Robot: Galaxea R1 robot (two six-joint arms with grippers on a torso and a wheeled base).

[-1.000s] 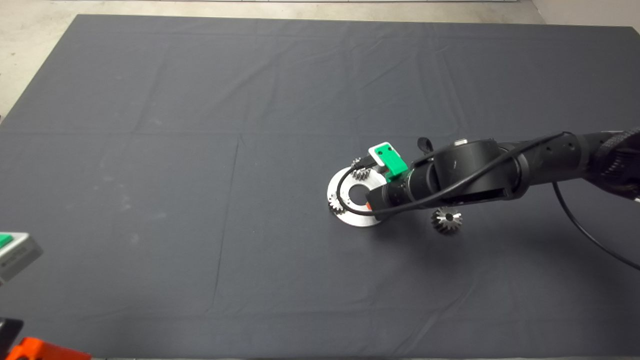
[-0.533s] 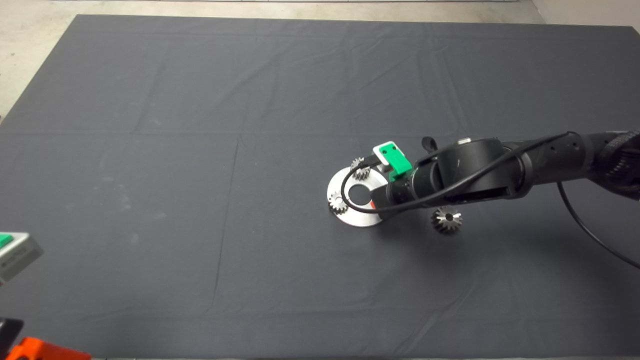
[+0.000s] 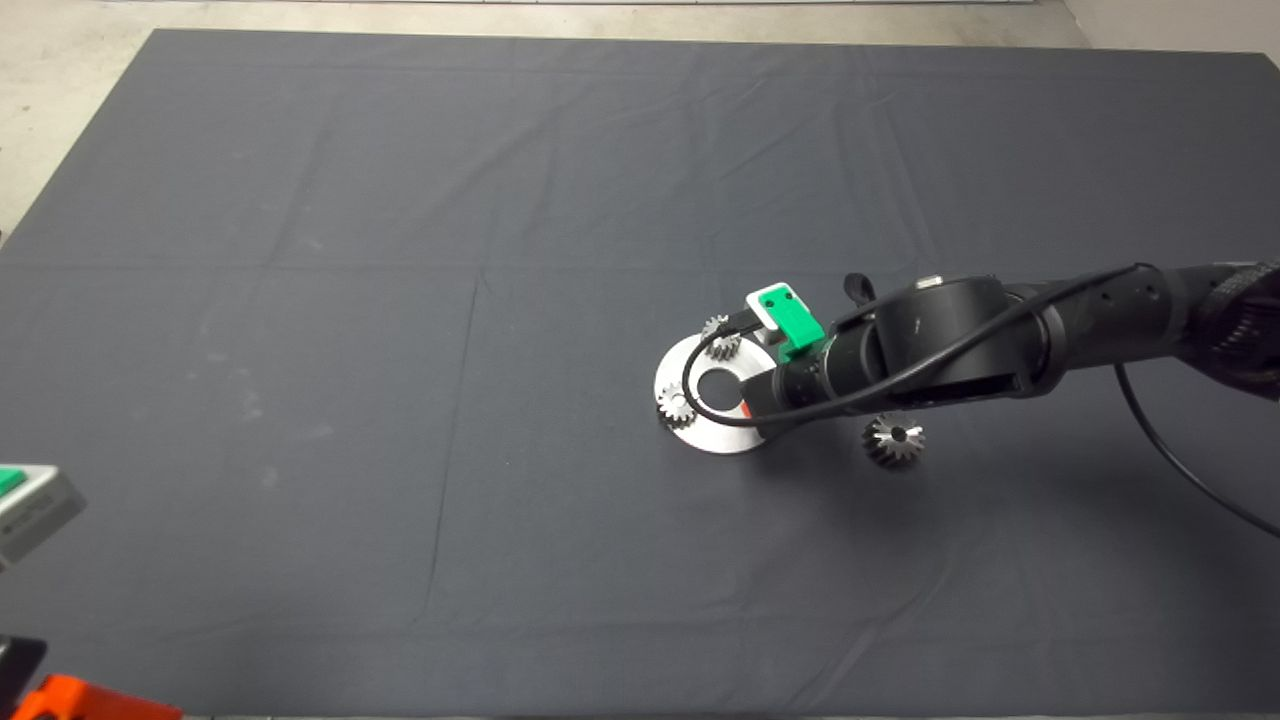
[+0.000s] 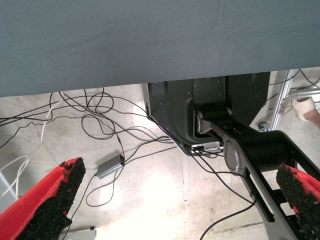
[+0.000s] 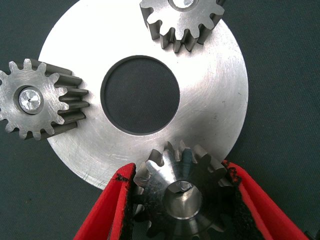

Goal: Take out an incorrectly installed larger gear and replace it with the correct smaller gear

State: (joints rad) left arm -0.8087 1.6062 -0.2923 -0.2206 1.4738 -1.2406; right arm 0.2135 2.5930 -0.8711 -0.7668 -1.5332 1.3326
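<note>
The right gripper (image 5: 181, 200) sat clamped on the smaller gear (image 5: 182, 192) at the rim of the round plate (image 3: 712, 425), whose edge two pale gears (image 3: 675, 407) also crowded. The larger gear (image 3: 893, 441) lay just beside the arm. Elsewhere the mat (image 3: 350, 300) lay open.

Our right arm (image 3: 1000, 340) reaches in from the right edge, stretched low over the mid bench, wrist angled down to the left. The right gripper (image 5: 182, 200) has its two red fingers (image 5: 107, 210) closed against a gear's sides. Our left gripper (image 3: 30, 510) waits at the lower left edge, its fingers (image 4: 47, 200) spread wide apart.
</note>
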